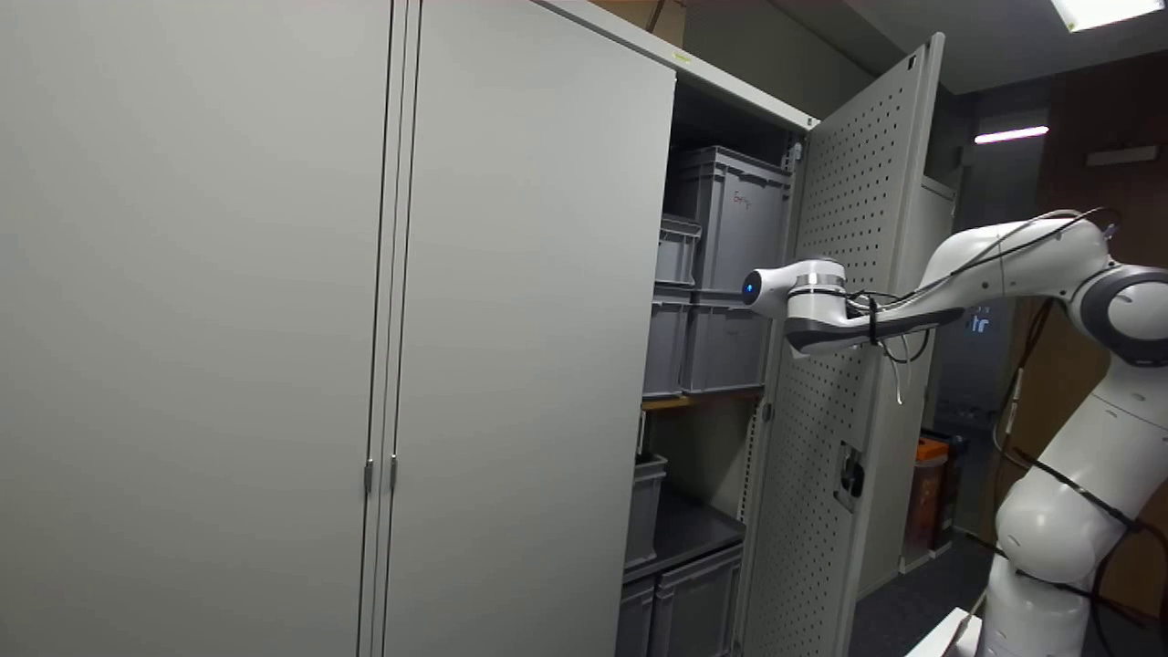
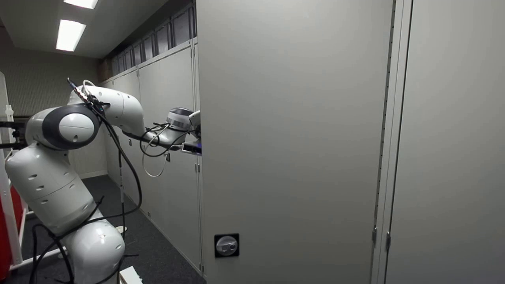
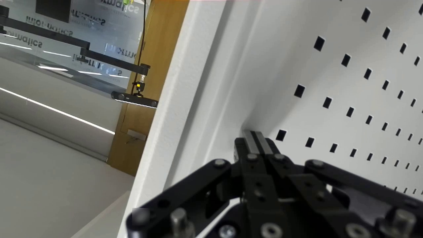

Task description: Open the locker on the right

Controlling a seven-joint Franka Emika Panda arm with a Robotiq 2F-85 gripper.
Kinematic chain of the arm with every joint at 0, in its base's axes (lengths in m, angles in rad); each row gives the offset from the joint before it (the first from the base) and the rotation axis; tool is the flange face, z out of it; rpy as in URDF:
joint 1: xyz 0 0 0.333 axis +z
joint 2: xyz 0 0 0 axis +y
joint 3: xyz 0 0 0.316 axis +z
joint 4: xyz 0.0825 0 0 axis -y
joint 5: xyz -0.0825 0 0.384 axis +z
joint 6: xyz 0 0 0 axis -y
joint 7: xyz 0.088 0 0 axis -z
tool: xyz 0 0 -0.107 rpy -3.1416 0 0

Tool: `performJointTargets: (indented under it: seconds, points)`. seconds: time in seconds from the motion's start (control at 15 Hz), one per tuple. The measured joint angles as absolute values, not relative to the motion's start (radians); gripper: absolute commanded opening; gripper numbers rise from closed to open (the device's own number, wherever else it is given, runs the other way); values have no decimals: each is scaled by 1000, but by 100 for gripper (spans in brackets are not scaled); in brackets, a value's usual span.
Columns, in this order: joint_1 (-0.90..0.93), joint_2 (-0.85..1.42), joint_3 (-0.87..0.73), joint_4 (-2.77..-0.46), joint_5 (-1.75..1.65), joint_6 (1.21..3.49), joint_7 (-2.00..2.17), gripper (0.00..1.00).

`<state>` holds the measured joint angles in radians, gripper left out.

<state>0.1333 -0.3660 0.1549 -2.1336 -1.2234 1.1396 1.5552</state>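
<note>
The locker is a light-grey metal cabinet whose narrow door (image 1: 844, 274) stands swung outward, showing its perforated inner face. Its black latch (image 1: 850, 476) shows low on that face. In an exterior view the door's flat outer face (image 2: 292, 118) and its round latch (image 2: 227, 245) are seen, and the door hides the gripper. In the wrist view my gripper (image 3: 253, 133) is shut with nothing between its fingertips. The tips are at or very near the door's inner face (image 3: 284, 109), close to its free edge (image 3: 178, 89). The arm's wrist (image 1: 812, 301) is on the inner side of the door.
Grey bins (image 1: 744, 219) stand on shelves inside the locker. A wide closed grey door (image 1: 529, 319) adjoins the opening. An orange-lidded bin (image 1: 926, 484) stands behind the door. More closed cabinets (image 2: 165, 98) line the aisle. Cables (image 2: 130, 165) hang from the arm.
</note>
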Motion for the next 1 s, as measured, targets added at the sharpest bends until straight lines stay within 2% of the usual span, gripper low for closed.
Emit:
performJointTargets:
  seconds: [1.0]
  points:
    - [133,-494,66,-2224,-1216,1291,1555,0]
